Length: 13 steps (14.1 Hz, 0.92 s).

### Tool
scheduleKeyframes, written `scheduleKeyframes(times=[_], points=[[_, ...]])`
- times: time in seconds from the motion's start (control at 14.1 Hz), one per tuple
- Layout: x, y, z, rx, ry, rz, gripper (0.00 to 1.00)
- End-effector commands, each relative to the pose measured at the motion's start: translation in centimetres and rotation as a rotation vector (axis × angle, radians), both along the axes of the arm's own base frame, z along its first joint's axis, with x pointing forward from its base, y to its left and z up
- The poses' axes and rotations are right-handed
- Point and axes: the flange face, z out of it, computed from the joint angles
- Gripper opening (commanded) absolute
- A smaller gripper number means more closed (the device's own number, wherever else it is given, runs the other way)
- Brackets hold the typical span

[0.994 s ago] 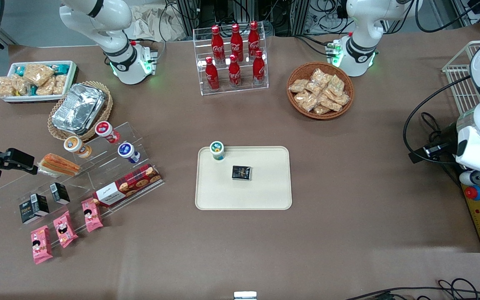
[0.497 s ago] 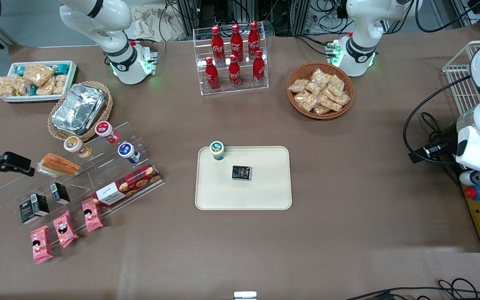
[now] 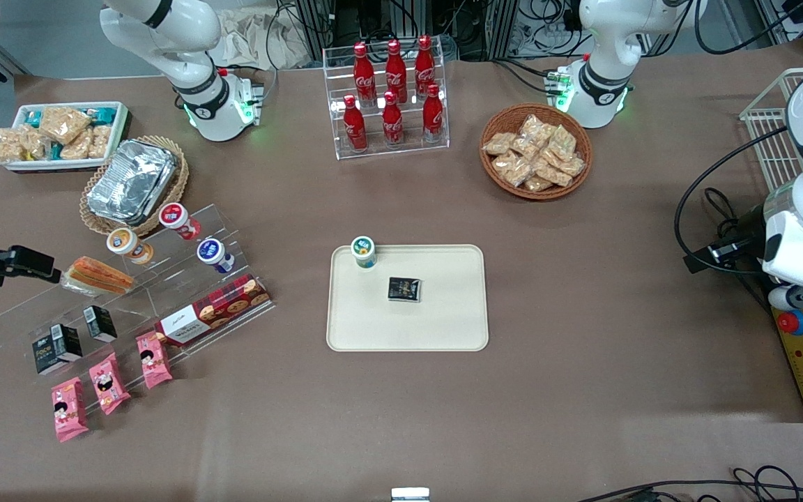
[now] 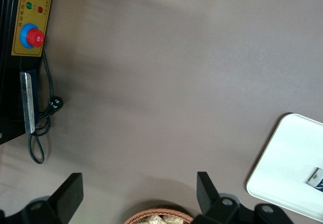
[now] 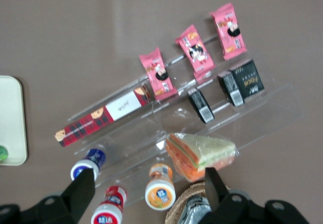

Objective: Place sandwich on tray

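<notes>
Even, bright overhead light; soft shadows, foil glare, slight wrist-view blur.

My claw (image 3: pixel 44 265) hangs open beside the sandwich (image 3: pixel 98 275) on the rack (image 3: pixel 164 293), well apart from the tray (image 3: pixel 443 321) mid-surface.

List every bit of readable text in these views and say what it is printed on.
"Coca-Cola": white script on the red bottles in the clear rack, only just legible.
"FOCO": on the black carton on the acrylic stand; its smaller print is unreadable.
Red cookie box: white label in script, too blurred to read.
Pink snack packets, sandwich, and the cup and dark packet on the tray: nothing legible.
The gripper hovers above the sandwich, jaws open.
</notes>
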Motion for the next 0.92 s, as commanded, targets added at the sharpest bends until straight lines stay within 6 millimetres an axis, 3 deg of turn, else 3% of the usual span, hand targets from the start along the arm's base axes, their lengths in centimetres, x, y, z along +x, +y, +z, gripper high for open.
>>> scheduleKeyframes(times=[0.0, 0.36, 0.57, 0.85], points=[[-1.9, -2.3, -0.4, 0.011, 0.019, -0.071, 0.97], [-3.1, -6.8, -1.6, 0.018, 0.050, -0.133, 0.97], [-3.2, -7.4, -2.6, 0.019, 0.056, -0.147, 0.97], [-3.0, -6.0, -2.7, 0.018, 0.074, -0.252, 0.97]])
